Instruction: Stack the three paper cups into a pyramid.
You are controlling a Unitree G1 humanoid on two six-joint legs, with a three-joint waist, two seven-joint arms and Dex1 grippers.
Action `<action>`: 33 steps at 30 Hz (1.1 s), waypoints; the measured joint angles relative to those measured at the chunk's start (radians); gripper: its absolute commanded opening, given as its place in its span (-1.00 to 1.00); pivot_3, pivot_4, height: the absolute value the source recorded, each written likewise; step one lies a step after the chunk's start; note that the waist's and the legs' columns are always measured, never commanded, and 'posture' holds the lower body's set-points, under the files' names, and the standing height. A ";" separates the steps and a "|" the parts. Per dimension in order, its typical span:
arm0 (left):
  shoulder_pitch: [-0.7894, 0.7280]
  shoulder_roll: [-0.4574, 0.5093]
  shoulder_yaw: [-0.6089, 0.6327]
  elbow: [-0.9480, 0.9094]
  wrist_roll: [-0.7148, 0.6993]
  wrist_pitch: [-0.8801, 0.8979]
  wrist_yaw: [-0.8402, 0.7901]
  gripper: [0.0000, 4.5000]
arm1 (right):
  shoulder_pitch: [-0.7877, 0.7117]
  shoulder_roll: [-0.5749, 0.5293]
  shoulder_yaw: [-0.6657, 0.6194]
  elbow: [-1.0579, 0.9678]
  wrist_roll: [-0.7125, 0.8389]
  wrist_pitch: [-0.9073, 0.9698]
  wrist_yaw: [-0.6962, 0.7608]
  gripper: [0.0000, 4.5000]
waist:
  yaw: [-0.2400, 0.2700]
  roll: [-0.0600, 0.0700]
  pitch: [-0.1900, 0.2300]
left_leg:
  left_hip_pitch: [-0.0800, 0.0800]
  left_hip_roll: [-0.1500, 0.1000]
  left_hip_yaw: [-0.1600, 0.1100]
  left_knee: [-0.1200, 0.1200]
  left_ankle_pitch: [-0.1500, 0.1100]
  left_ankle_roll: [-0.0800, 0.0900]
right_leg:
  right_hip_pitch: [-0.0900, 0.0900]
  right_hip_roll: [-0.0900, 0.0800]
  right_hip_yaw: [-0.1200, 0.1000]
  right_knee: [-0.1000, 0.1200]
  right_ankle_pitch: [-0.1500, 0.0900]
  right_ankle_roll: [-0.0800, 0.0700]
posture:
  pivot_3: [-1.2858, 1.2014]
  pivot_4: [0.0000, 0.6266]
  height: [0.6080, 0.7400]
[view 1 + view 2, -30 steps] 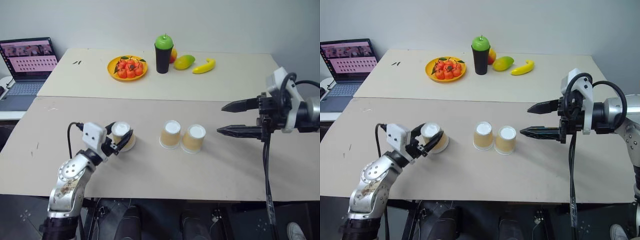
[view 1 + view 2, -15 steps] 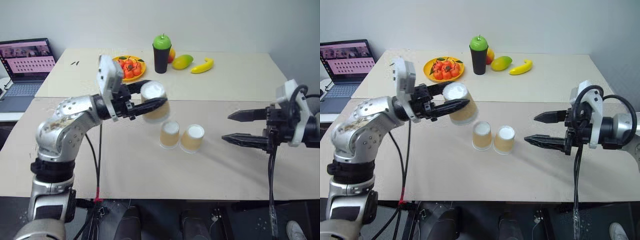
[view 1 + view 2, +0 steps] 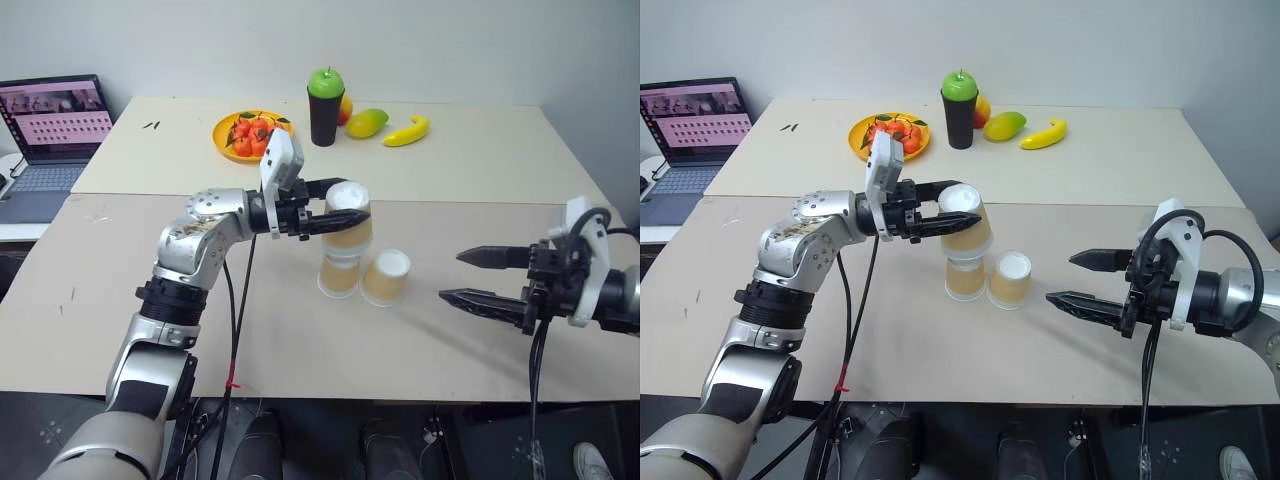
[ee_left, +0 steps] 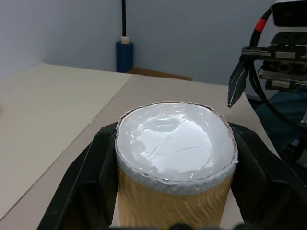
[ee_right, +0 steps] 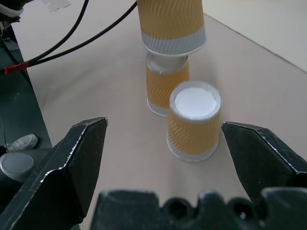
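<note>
Since a second earlier, the left jaws had carried their cup up off the counter and across to the right, so that it hung over the pair of cups standing near the middle. Those jaws were clamped on the cup's sides, one black finger on each flank, with the cup upside down and its white base facing up. It sat directly above the left cup of the pair, whether resting on it or just clear I could not tell. The right cup stood just beside that one, also inverted, and nothing lay on it. The right jaws had drawn back and lower and stood spread wide, empty, with the pair of cups ahead of their tips and apart from them. Far beyond the left jaws stood a black cup with a green apple on top, a plate of red fruit, a mango and a banana. A laptop sat open at the far left.
</note>
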 measured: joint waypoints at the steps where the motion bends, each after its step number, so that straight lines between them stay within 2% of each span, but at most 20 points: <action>1: -0.009 -0.008 -0.003 0.006 0.006 -0.014 -0.013 0.16 | 0.007 0.002 -0.001 -0.007 0.000 0.000 -0.007 1.00 | -0.001 0.000 0.000 | 0.000 0.000 0.000 0.000 0.000 0.000 | 0.000 0.000 0.000 0.000 0.000 0.000 | 0.03 -0.52 0.93; 18: -0.048 -0.083 -0.047 0.046 0.069 -0.054 -0.103 0.16 | 0.036 0.026 -0.001 -0.045 0.037 0.000 -0.093 1.00 | 0.003 0.000 0.000 | 0.000 0.000 0.000 0.000 0.000 0.000 | 0.000 0.000 0.000 0.000 0.000 0.000 | 0.03 -0.52 0.93; 33: -0.046 -0.094 -0.047 0.128 0.133 -0.152 -0.134 0.16 | 0.017 -0.001 -0.001 -0.045 0.070 0.000 -0.121 1.00 | 0.002 0.000 0.000 | 0.000 0.000 0.000 0.000 0.000 0.000 | 0.000 0.000 0.000 0.000 0.000 0.000 | 0.03 -0.52 0.93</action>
